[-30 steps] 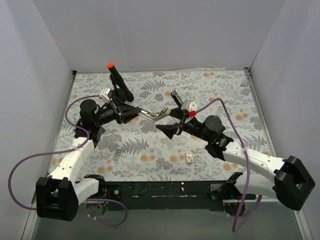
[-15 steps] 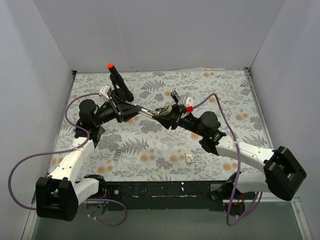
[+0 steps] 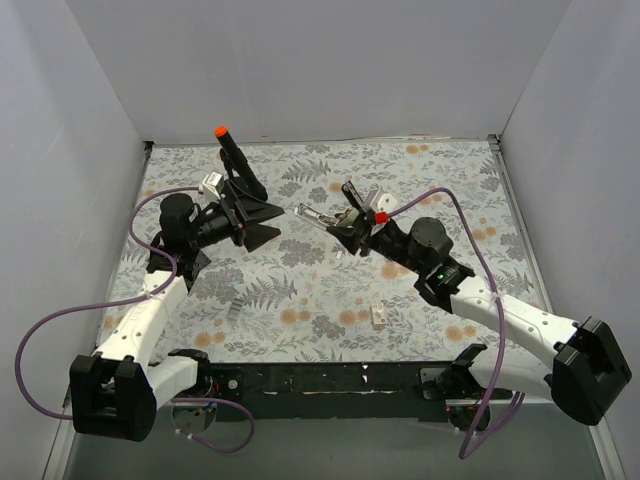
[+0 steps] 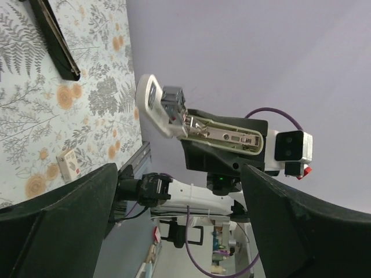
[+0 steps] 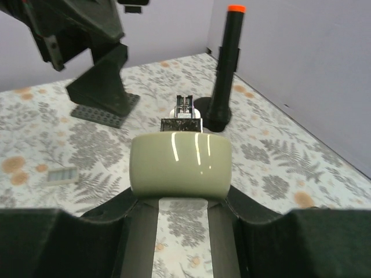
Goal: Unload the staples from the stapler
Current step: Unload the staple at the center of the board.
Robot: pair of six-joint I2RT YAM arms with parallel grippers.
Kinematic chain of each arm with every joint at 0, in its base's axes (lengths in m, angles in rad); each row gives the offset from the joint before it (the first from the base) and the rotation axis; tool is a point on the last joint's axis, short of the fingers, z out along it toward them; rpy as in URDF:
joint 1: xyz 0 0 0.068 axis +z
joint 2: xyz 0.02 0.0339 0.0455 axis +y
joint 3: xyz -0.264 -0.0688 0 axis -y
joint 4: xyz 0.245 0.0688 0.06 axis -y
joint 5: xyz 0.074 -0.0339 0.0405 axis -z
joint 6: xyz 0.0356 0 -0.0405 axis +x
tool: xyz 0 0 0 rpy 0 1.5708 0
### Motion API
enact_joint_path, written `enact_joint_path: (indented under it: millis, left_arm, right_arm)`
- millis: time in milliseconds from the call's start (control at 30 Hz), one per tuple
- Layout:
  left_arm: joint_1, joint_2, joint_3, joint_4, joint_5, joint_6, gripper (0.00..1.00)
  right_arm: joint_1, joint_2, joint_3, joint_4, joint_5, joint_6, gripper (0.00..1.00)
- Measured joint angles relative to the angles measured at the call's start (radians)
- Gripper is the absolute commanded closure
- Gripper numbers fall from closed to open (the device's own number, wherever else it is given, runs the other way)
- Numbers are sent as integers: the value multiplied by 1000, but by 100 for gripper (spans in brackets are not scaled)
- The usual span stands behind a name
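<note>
The right gripper (image 3: 349, 229) is clamping the stapler (image 3: 320, 216) and holding it up off the floral table (image 3: 450, 190), a little right of the middle of the scene. Its jaws are standing narrow, pressing on the two sides of the stapler's pale rounded rear end, as the right wrist view is showing. The stapler is pointing left and slightly far, toward the other arm, with its silver metal channel (image 4: 223, 132) lying exposed along its length (the left wrist view is catching this best, with a small metal block sitting at the free end).

The left gripper (image 3: 268, 222) is hanging to the left of the stapler's tip, apart from it, with its jaws spread wide and nothing between them. Just far of it, the black stand with the orange-tipped rod (image 3: 238, 160) is standing toward the far left of the table.

On the near part of the table, a small grey strip (image 3: 233, 308) is lying on the left; what it is made of is too small to tell. A small white box (image 3: 379, 316) with a red mark is lying nearer the right arm. Both are sitting well apart from the stapler.
</note>
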Motion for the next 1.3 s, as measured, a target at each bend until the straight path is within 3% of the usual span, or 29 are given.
enact_joint_path:
  millis: [267, 467, 600, 1000, 1300]
  left_arm:
    - [-1, 85, 40, -227, -56, 266, 3]
    - [-1, 142, 48, -420, -200, 538, 2]
    - [-1, 124, 37, -455, -283, 636, 2]
    - [0, -66, -56, -485, -542, 724, 2]
    - [-1, -88, -56, -497, -599, 731, 2]
  right_arm:
    - [-33, -56, 11, -281, 122, -198, 99]
    - [-32, -24, 62, -485, 247, -345, 99]
    - [-31, 14, 130, -579, 303, -424, 99]
    - [-2, 159, 282, -859, 480, -614, 99]
    - [56, 285, 389, -1051, 582, -669, 99]
